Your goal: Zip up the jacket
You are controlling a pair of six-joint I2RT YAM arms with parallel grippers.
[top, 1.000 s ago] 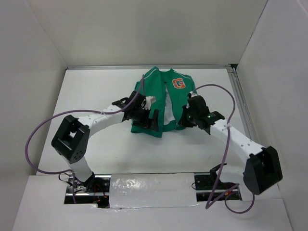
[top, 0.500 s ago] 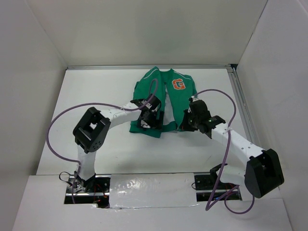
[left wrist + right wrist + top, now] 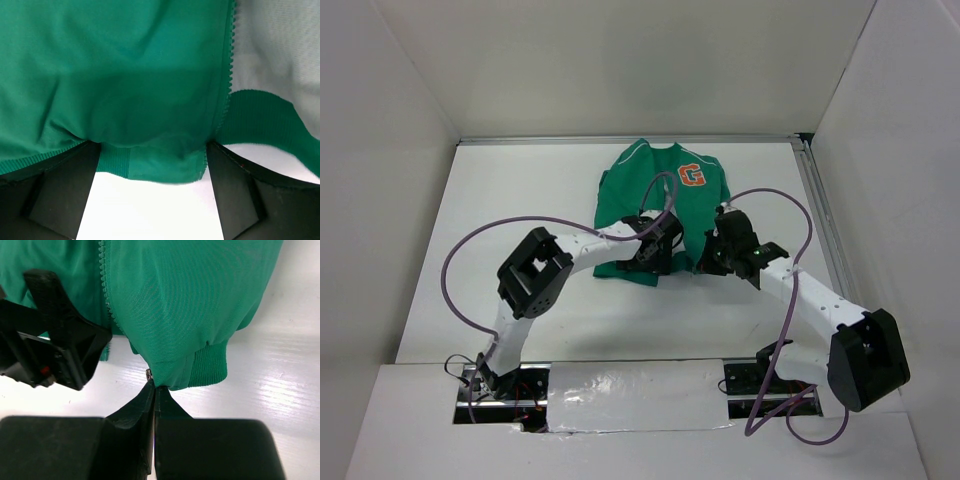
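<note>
The green jacket (image 3: 620, 200) lies flat at the back middle of the table, its orange G patch (image 3: 691, 175) up. My left gripper (image 3: 653, 262) stands open at the hem of the left front panel. In the left wrist view that panel's ribbed hem (image 3: 150, 167) hangs between the black fingers (image 3: 62, 190), with zipper teeth (image 3: 230, 55) and pale lining (image 3: 280, 45) to the right. My right gripper (image 3: 154, 386) is shut on the bottom corner of the other front panel (image 3: 190, 300), beside a small metal zipper end (image 3: 148, 373). The left gripper (image 3: 55, 350) shows close by on its left.
White walls close the table on three sides. A metal rail (image 3: 820, 210) runs along the right edge. Purple cables (image 3: 470, 260) loop from both arms, one of them arching over the jacket. Both arm bases sit at the near edge.
The left arm has come down toward the table by the jacket's middle opening and turned its gripper, gripper open throughout. The right gripper has stayed shut at the right panel's corner, barely moving.
</note>
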